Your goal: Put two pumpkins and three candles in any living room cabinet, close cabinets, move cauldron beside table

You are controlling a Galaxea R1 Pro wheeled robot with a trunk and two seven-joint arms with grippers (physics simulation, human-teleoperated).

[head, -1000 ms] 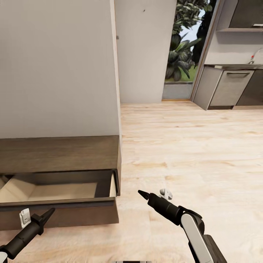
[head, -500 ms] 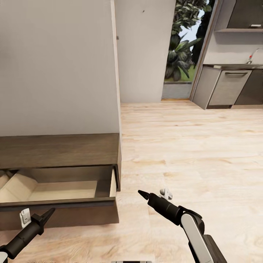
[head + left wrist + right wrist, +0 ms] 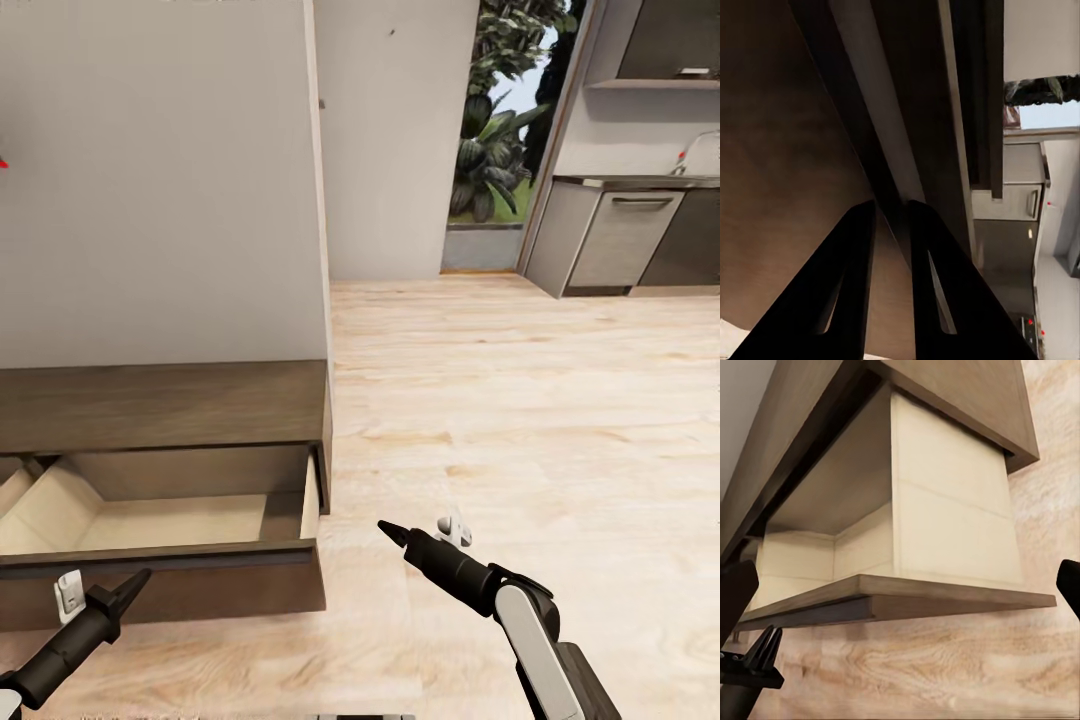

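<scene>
The cabinet [image 3: 160, 410] drawer [image 3: 180, 520] stands open at lower left. Left gripper [image 3: 891, 217] jaws nearly closed on the drawer's front edge; right gripper [image 3: 390, 530] state unclear.

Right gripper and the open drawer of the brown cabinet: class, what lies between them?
In the head view, only bare pale wood floor separates the right gripper from the open drawer of the cabinet.

Home: kitchen units [image 3: 620, 235], wooden floor [image 3: 520, 400]
</scene>
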